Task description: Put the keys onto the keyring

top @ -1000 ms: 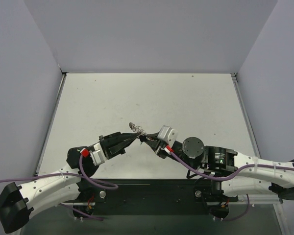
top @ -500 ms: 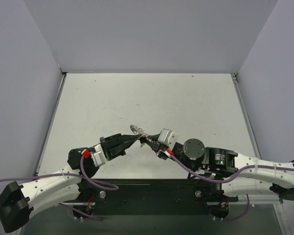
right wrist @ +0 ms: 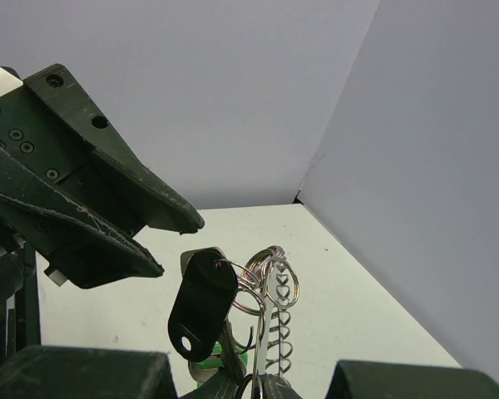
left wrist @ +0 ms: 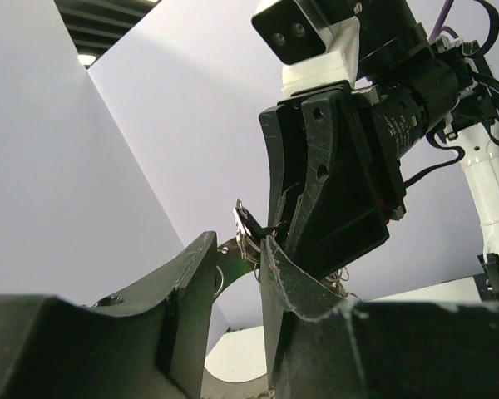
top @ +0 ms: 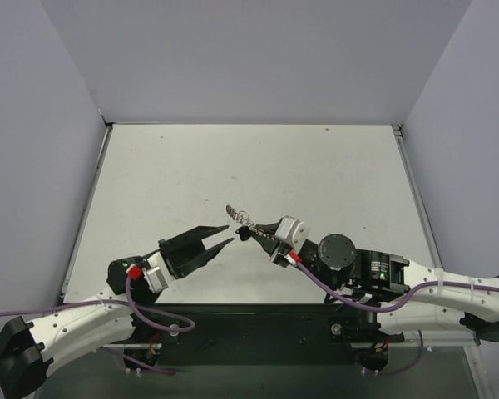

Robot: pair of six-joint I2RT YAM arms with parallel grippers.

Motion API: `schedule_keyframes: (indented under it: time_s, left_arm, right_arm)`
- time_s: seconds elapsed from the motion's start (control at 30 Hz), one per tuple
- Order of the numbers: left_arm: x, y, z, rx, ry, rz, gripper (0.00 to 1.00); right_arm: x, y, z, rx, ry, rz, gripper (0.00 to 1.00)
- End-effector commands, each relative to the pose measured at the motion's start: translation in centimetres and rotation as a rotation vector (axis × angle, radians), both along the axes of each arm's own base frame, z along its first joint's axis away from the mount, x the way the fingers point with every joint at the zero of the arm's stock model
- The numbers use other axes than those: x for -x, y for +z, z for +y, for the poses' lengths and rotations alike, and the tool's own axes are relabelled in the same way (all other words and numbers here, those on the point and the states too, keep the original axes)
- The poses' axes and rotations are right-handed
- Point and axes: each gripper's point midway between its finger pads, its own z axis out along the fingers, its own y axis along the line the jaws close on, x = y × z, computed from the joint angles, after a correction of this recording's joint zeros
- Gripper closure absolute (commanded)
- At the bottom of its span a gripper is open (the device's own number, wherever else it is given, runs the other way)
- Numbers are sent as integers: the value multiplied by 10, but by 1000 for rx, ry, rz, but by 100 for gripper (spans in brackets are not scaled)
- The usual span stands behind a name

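Left gripper [top: 229, 234] stands open and empty, its tips just short of the keyring [right wrist: 272, 278]. Right gripper [top: 248, 232] is closed on that keyring, holding it raised above the table [top: 233, 166], keys [right wrist: 201, 303] bunched against it.

Near the middle of the table [top: 341, 166], the keys [top: 237, 216] sit in the right gripper [top: 248, 232], which lies at their 5 o'clock. The left gripper [top: 229, 234] lies at their 8 o'clock, apart from them. In the right wrist view the keyring [right wrist: 274, 278] is at the keys' 2 o'clock.
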Motion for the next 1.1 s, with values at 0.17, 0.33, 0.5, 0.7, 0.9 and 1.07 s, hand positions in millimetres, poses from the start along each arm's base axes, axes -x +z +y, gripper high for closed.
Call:
schedule_keyframes:
  time_s: [0.17, 0.33, 0.5, 0.7, 0.9, 1.07]
  left_arm:
    - [1, 11, 9, 9, 43, -29, 56]
    - [-1, 22, -2, -149, 38, 23, 54]
    - [-17, 30, -2, -247, 51, 278, 39]
    - [-31, 35, -4, -410, 104, 490, 34]
    - [-43, 42, 1, -577, 184, 697, 34]
    - [-52, 33, -9, -765, 207, 857, 32]
  right_arm:
    - [-9, 39, -5, -101, -47, -70, 100]
    - [-12, 35, -6, -62, -58, -83, 100]
    - [-13, 34, -8, -53, -66, -94, 100]
    - [-14, 33, -9, -46, -74, -98, 100]
    - [-17, 29, -6, -33, -73, -59, 100]
    - [-19, 24, -1, -21, -61, -39, 100]
